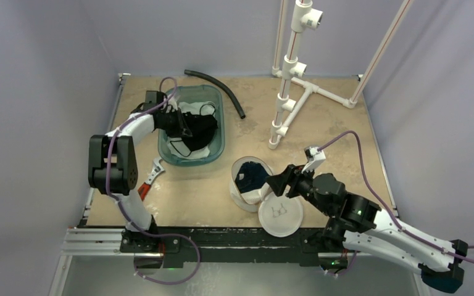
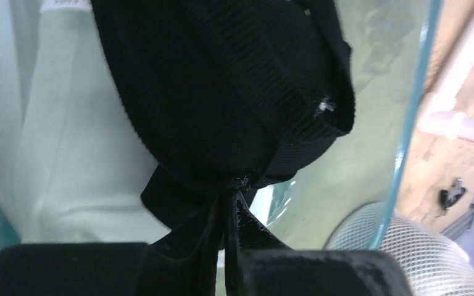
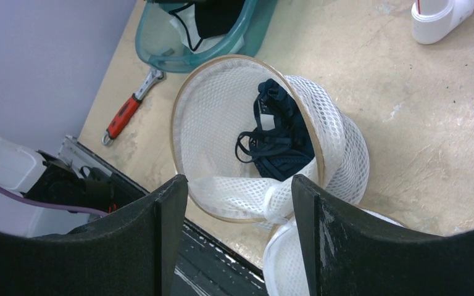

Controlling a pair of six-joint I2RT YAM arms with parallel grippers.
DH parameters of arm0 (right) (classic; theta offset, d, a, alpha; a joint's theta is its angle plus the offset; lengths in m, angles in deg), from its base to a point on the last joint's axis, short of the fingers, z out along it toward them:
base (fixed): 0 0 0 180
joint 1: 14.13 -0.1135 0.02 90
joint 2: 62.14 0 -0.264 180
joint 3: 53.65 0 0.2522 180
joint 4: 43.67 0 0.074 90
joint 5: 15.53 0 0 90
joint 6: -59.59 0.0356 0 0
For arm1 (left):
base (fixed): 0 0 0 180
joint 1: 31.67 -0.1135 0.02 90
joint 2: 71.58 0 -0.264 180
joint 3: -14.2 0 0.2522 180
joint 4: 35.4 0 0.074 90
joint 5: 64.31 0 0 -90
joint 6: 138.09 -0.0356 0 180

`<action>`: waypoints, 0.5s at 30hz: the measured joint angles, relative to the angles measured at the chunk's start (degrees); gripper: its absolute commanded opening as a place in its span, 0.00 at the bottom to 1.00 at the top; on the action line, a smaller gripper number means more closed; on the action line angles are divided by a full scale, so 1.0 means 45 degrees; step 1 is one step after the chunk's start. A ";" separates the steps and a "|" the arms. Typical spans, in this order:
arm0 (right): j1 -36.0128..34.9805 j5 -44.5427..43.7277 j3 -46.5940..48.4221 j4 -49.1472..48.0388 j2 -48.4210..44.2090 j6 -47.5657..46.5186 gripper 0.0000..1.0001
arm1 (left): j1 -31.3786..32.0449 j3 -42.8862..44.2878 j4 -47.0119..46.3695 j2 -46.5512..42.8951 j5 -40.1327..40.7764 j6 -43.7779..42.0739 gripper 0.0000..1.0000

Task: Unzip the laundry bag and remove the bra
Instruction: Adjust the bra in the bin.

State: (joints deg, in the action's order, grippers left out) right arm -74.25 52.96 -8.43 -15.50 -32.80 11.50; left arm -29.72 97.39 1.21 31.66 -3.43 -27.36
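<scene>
The white mesh laundry bag [image 1: 242,191] lies tilted on the table with its mouth open; its round lid [image 1: 280,216] with the small bra outline lies flat beside it, still joined at one side. A dark navy bra [image 3: 281,145] lies inside the bag [image 3: 339,135], also seen from above [image 1: 251,177]. My right gripper [image 3: 241,185] is open and empty, its jaws on either side of the bag's near rim; it shows from above [image 1: 278,184]. My left gripper [image 2: 229,203] is inside the teal tub [image 1: 221,120], shut on a black garment [image 2: 222,92].
The tub also holds white cloth [image 2: 55,123]; its clear wall [image 2: 407,142] stands right of the garment. A red-handled wrench [image 1: 150,179] lies left of the bag. A black hose [image 1: 219,89] and a white PVC frame [image 1: 290,80] stand at the back.
</scene>
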 measured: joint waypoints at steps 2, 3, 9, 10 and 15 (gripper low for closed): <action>0.0000 0.0000 0.0000 -0.0029 -0.0112 0.0000 0.66 | 0.0000 0.0015 0.0486 0.0005 0.0539 -0.0209 0.45; 0.0000 0.0000 0.0000 -0.0044 -0.0141 0.0000 0.66 | 0.0015 0.0039 0.0661 -0.0058 0.0840 -0.0330 0.57; -0.0053 0.0000 0.0000 -0.0053 -0.0131 -0.0005 0.66 | 0.0194 0.0107 0.1423 -0.1088 0.2788 -0.0476 0.83; -0.0053 0.0000 0.0000 -0.0049 -0.0121 -0.0015 0.66 | 0.0233 0.0136 0.1496 -0.1399 0.3060 -0.0427 0.84; -0.0053 0.0000 0.0000 -0.0058 -0.0107 -0.0034 0.66 | 0.0253 0.1010 0.1452 -0.2599 0.4119 -0.0063 0.83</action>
State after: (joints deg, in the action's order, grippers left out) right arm -74.49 52.96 -8.43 -15.76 -33.28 11.34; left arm -28.58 101.93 7.74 19.97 15.10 -27.64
